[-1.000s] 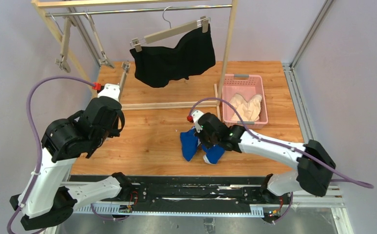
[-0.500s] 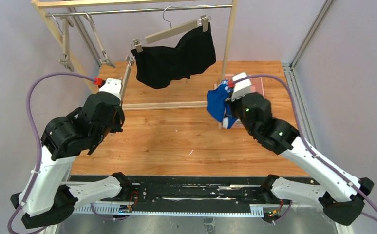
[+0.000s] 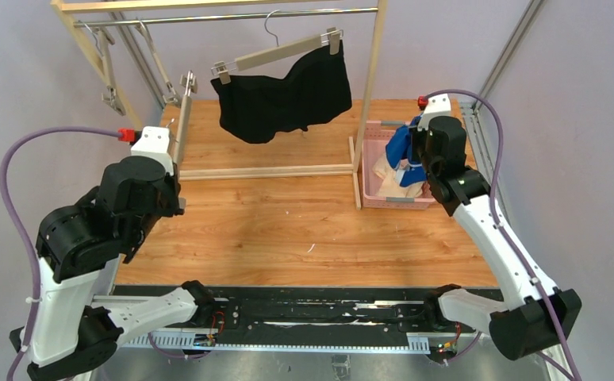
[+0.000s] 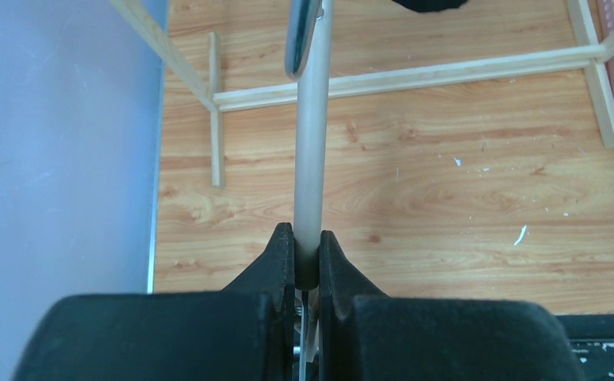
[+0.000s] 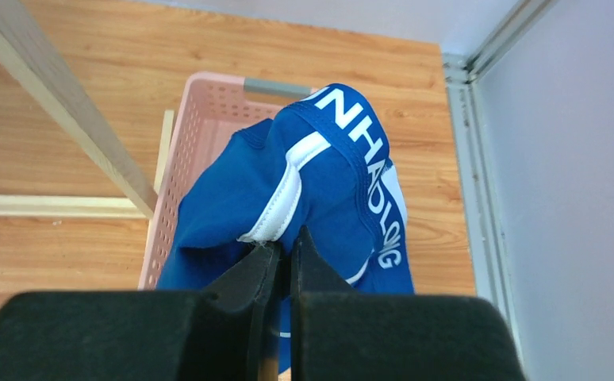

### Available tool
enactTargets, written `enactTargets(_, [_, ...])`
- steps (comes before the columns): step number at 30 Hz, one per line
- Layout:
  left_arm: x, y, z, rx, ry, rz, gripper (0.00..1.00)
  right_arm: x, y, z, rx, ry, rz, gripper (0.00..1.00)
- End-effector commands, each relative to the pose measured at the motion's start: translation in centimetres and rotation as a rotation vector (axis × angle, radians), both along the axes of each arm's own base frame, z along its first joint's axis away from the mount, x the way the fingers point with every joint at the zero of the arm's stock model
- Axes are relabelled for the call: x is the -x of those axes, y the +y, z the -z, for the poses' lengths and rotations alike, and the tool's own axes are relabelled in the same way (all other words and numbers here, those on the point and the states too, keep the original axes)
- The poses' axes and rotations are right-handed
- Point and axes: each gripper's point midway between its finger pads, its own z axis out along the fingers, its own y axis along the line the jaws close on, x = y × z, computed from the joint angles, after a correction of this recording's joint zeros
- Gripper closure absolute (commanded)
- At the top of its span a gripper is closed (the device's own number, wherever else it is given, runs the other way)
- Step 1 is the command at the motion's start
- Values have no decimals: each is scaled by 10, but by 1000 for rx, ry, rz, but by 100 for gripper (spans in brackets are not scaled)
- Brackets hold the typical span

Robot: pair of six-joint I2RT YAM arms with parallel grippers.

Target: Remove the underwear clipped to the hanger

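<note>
Right tool [image 5: 284, 252] clenched on a fold of the blue underwear [image 5: 328, 167], which hangs over the pink basket [image 5: 178, 171] at the desk's [image 3: 288, 230] far right corner. Cream underwear [image 3: 391, 176] lies in the basket. Left tool [image 4: 307, 246] clamped on the wooden bar of an empty hanger [image 4: 310, 159], held up over the far left of the desk, clip end pointing away. Black underwear [image 3: 284, 99] not yet off, clipped at both ends to the tilted hanger [image 3: 280, 51] on the rail [image 3: 232, 14], above the far edge. Risks: release while blue fabric drapes past the basket rim and it likely slides out onto the desk; cloth could also cling to the fingers. The empty hanger sticks out far, so a swing may knock the rack post [image 3: 371, 79] or the hanging pair. Tugging the black pair without opening the clips could pull its hanger off the rail.
</note>
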Motion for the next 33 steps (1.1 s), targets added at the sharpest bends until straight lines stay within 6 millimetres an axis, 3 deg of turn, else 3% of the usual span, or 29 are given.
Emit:
enactTargets(1, [3,21,-24,38,-112,-81,100,-16,15,18,-65,25,-81,99])
enactTargets(10, [19,50,-27,89,-186,-185,100,-21,26,55,-81,113,-121,99])
enactTargets(13, [16,43,-26,93,-170,-159,100,-22,25,60,-76,125,-117,99])
enactTargets(21, [-4,-3,-25,110,-124,-4,100,-23,24,68,-77,132,-109,99])
enactTargets(33, [-32,8,-56,-41,-202,-106,100,-20,30,79,-90,160,-135,99])
